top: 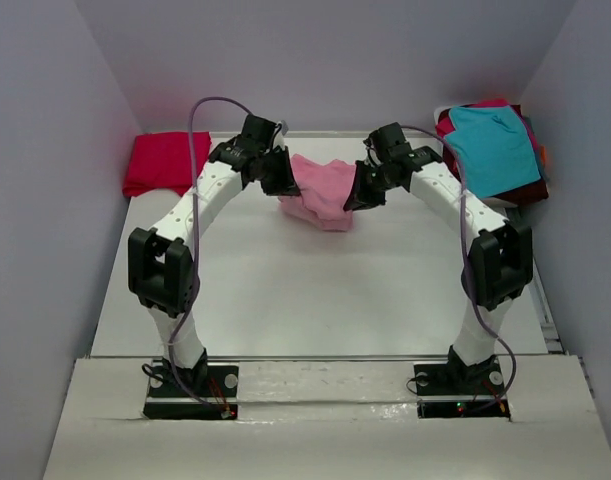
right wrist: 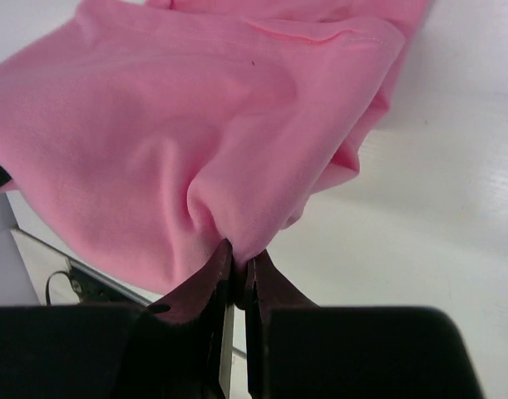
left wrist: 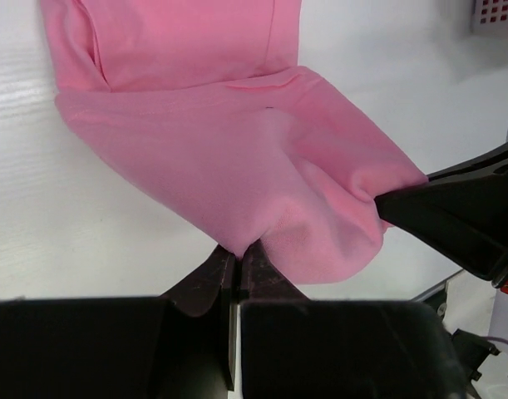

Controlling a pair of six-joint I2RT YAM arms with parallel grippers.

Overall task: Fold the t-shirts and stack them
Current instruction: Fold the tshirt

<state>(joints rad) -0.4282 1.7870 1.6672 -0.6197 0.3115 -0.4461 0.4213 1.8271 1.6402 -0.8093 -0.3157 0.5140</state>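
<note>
Two pinches on pink t-shirt (top: 320, 195): left tool (left wrist: 237, 253), right tool (right wrist: 235, 253) both clamped.
Likely light, limp; best taken at hem corners, over table (top: 315, 290).

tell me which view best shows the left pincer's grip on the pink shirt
Left wrist: left pincer shut on the pink shirt, close up. Top external shows it small, grip unclear; right wrist barely shows it.

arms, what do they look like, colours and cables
The left arm and right arm have white links and chunky black joints. A greyish-purple cable runs along each. The left gripper and right gripper are black with tapered fingers. The bases are black.
</note>
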